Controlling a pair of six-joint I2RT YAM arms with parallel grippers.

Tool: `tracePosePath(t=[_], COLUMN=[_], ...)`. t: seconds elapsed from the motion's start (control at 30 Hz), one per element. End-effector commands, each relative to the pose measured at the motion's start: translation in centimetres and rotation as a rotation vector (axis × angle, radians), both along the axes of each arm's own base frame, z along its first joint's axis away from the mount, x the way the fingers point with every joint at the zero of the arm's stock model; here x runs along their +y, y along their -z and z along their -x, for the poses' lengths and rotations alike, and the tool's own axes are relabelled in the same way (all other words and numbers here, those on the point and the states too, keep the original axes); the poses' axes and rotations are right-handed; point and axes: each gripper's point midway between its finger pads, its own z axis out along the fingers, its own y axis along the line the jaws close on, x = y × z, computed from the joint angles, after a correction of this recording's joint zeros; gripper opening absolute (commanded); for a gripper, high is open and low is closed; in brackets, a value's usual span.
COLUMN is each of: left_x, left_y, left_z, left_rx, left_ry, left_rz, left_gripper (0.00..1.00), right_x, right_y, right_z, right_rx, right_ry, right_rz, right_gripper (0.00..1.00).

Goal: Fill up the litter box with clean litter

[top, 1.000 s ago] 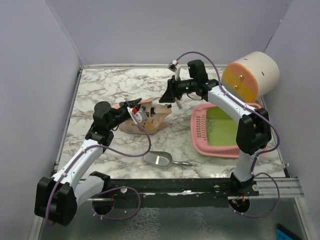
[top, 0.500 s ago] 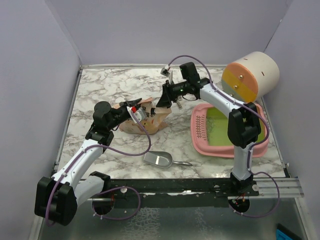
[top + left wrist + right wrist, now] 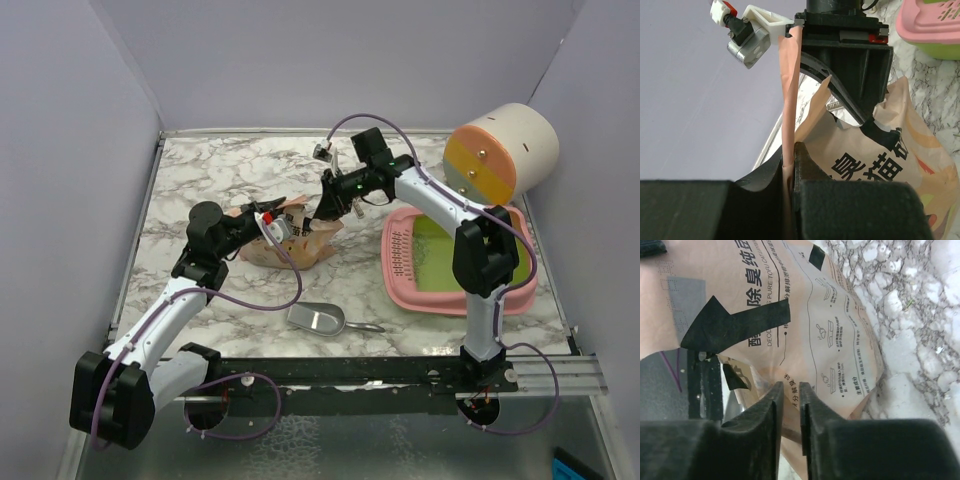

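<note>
On the marble table [image 3: 200, 170], the left gripper [image 3: 790, 155] clamped the bag [image 3: 300, 240] rim, the right gripper [image 3: 791, 390] was still closing, and the litter box [image 3: 398, 262] lay rightward of both, nearer the right arm.

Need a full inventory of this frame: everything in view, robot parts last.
litter box: 1, pink with a lime-green inside, right side of the table.
litter bag: 1, tan, printed, centre of the table, held by the left arm.
scoop: 1, grey metal, on the table in front of the bag.
cylinder: 1, cream with orange and yellow bands, far right, by the box's far end.
table: 1, white-and-grey marble.
walls: 3, lilac, at left, back and right.
rail: 1, black, near edge, carrying both bases.
left arm: 1, white and black, jaws shut on the bag's edge.
right arm: 1, same colours, jaws at the bag's top, still closing, not yet shut.
</note>
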Motion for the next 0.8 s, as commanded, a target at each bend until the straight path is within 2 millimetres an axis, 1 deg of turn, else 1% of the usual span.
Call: tracePosePath(t=[0.0,0.03,0.1,0.2,0.27,0.37,0.57,0.67,0.7,0.73,0.77], left_x=[-0.5,-0.4,-0.4,-0.3,-0.1,0.0,0.2,0.5,0.6,0.7,0.8], left_y=[-12.9,-12.9,-12.7,-12.4,-12.1,-11.9,-11.0,-10.7,-10.6,-10.6,-10.6], left_z=[1.5,1.4,1.4,1.6,1.6,1.8,2.3,2.7,2.8,3.0,3.2], left_rx=[-0.411,-0.411,-0.407,-0.405,-0.402,-0.396,-0.371,-0.368,-0.366,-0.368,-0.367], left_ry=[0.046,0.044,0.041,0.037,0.028,0.025,0.025,0.015,0.013,0.012,0.011], left_rz=[0.12,0.12,0.119,0.115,0.112,0.116,0.126,0.129,0.131,0.134,0.14], left_gripper=[0.0,0.0,0.0,0.0,0.0,0.0,0.0,0.0,0.0,0.0,0.0], right_x=[-0.7,-0.8,-1.1,-1.7,-2.1,-2.6,-3.1,-2.7,-2.5,-2.2,-1.8], right_y=[-0.1,-0.1,-0.6,-1.6,-2.8,-5.2,-9.0,-10.2,-10.4,-10.4,-10.3], right_z=[1.5,1.3,0.6,-1.1,-1.9,-2.4,-2.5,-1.3,-0.8,0.0,0.8], right_rx=[-0.002,-0.006,-0.035,-0.128,-0.205,-0.287,-0.371,-0.369,-0.365,-0.357,-0.343], right_ry=[-0.021,-0.004,0.057,0.187,0.269,0.366,0.477,0.44,0.408,0.366,0.315], right_rz=[0.046,0.053,0.079,0.115,0.116,0.074,-0.016,-0.057,-0.072,-0.087,-0.101], right_gripper=[0.07,0.02,0.01,0.01,0.01,0.01,0.01,0.01,0.09,0.23,0.33])
